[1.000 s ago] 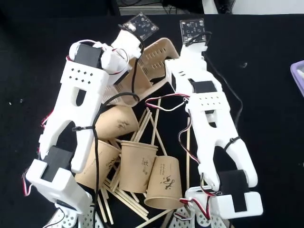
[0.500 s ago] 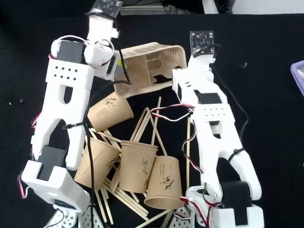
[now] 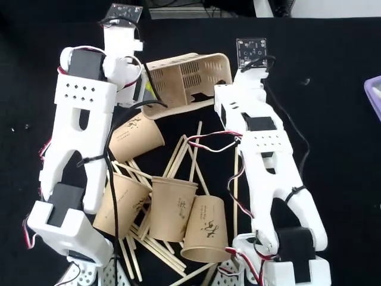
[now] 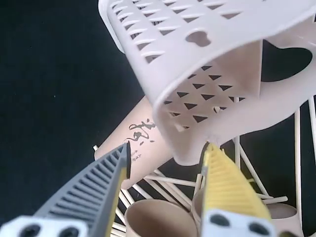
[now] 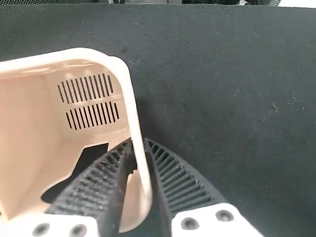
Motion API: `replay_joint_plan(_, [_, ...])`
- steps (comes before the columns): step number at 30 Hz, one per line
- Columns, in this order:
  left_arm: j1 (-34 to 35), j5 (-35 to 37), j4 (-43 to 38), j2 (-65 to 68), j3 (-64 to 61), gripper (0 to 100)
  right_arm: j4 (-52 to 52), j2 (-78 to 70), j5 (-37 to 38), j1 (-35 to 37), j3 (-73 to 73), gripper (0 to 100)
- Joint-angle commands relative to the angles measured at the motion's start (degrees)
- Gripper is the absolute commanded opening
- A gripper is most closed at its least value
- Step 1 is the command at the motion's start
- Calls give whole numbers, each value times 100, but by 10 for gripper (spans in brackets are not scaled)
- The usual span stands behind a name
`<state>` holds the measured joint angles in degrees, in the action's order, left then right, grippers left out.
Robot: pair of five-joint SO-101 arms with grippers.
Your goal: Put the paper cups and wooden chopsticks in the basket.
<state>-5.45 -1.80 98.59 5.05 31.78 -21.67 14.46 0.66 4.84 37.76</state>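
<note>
The beige slotted basket point(image 3: 187, 77) lies tipped on its side at the back of the table. My right gripper point(image 3: 219, 102) is shut on its rim, and the right wrist view shows the rim wall point(image 5: 133, 113) pinched between the dark fingers point(image 5: 170, 173). My left gripper point(image 4: 168, 150) is open at the basket's point(image 4: 207, 64) other end, its grey and yellow fingers either side of a lower corner. Several paper cups lie in front: one point(image 3: 136, 138) near the basket and three point(image 3: 171, 205) close together lower down. Wooden chopsticks point(image 3: 191, 152) are scattered among and under them.
The table top is black cloth. A purple container point(image 3: 374, 92) sits at the right edge. Both white arms stretch from the near edge over the pile, with red and black cables point(image 3: 208, 136) hanging over the chopsticks.
The left arm has turned and shifted slightly to the left, still at the basket. The basket has turned from slanting between the grippers to more level. The right arm shifted slightly right.
</note>
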Motion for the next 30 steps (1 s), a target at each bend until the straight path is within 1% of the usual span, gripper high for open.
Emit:
replay_joint_plan(1, [92, 62, -765, -229, -629, 245, 123, 303, -53, 264, -40, 11])
replay_joint_plan(3, [127, 53, -1037, -237, -892, 221, 123, 321, -44, 325, -57, 11])
replay_joint_plan(4, [180, 53, -1046, -237, -927, 180, 123, 321, -35, 325, -84, 11])
replay_joint_plan(6, [233, 53, -1046, -167, -989, 56, 123, 321, -35, 325, -171, 11])
replay_joint_plan(7, [259, 53, -1046, -158, -1015, 14, 123, 321, -26, 334, -224, 11])
replay_joint_plan(9, [426, 88, -1108, -220, -1138, 57, 123, 321, -18, 343, -312, 11])
replay_joint_plan(11, [629, 88, -1327, -229, -1086, 23, 123, 330, -18, 334, -409, 11])
replay_joint_plan(13, [892, 88, -1459, -237, -866, 32, 53, 330, -9, 316, -558, 11])
replay_joint_plan(16, [1200, 62, -1459, -193, -374, 30, -484, 321, 0, 343, -971, 11])
replay_joint_plan(19, [1429, 62, -1495, -167, -40, 30, -1196, 286, 0, 536, -1543, 11])
replay_joint_plan(24, [1473, 88, -1459, -158, -31, 30, -2189, 268, 0, 563, -2466, 11])
replay_joint_plan(27, [1473, 97, -1459, -158, -127, 30, -2462, 268, 0, 563, -2695, 11])
replay_joint_plan(30, [1490, 97, -1486, -158, -127, 30, -2470, 268, 0, 563, -2668, 11])
